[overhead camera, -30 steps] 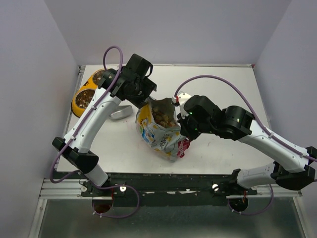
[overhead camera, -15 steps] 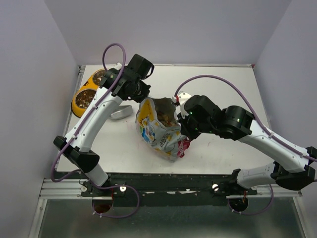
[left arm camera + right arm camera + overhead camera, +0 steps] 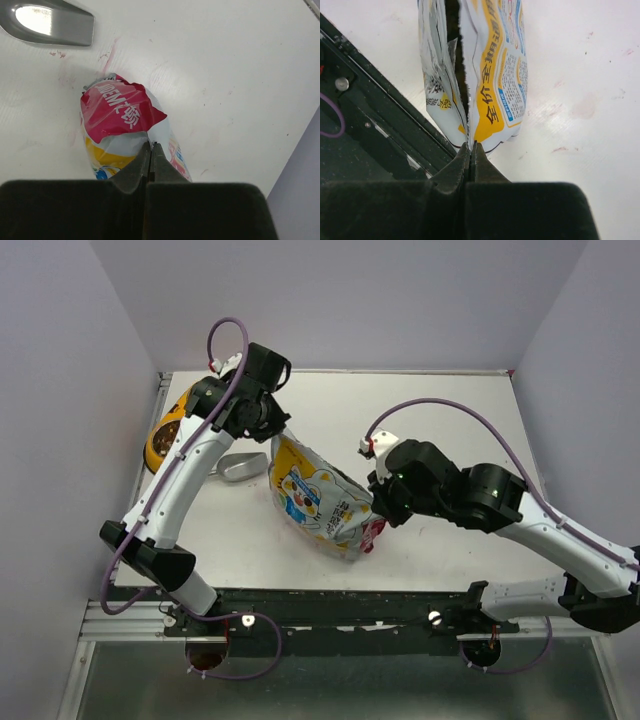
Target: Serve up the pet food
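Left gripper [image 3: 151, 145] had snapped shut on the pouch's [image 3: 315, 502] top edge; right gripper [image 3: 471, 144] stayed pinched on the pouch's opposite edge.

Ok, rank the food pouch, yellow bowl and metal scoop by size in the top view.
Largest to smallest: food pouch, yellow bowl (partly hidden by the left arm), metal scoop.

Lab rig — bare walls [image 3: 60, 390], white table [image 3: 440, 410], aluminium frame [image 3: 130, 620].
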You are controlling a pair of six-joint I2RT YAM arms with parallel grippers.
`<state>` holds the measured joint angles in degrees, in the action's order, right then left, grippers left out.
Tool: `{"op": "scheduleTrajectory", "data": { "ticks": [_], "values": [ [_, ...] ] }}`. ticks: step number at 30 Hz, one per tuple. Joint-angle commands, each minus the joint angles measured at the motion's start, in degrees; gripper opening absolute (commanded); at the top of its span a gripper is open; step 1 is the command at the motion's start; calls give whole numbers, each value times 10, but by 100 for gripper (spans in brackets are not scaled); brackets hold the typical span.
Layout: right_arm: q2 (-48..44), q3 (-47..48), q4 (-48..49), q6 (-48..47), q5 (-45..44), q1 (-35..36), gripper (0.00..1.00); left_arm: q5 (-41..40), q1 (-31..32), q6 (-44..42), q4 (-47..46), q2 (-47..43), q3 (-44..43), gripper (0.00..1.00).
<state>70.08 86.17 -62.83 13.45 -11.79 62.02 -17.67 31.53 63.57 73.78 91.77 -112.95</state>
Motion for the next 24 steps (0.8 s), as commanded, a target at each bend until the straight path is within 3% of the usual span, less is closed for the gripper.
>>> {"op": "scheduleTrajectory", "data": {
  "ticks": [1,6,10,15,20,24],
  "values": [
    [-48,-35,-51,10,31,-1,1,-38,-74,-134,-68,-39,3,0],
    [-31,-29,-37,18,38,-1,1,28,-74,-161,-107,-64,35,0],
    [12,3,-47,25,-7,-1,4,29,-74,-144,-88,-71,40,0],
    [37,43,-57,18,-12,-1,48,42,-71,-132,-80,-82,43,0],
    [114,127,-30,6,-41,-1,64,46,-66,-109,-79,-82,45,0],
    [176,205,2,-14,-40,-1,85,51,-62,-96,-78,-82,47,0]
  ]
}}
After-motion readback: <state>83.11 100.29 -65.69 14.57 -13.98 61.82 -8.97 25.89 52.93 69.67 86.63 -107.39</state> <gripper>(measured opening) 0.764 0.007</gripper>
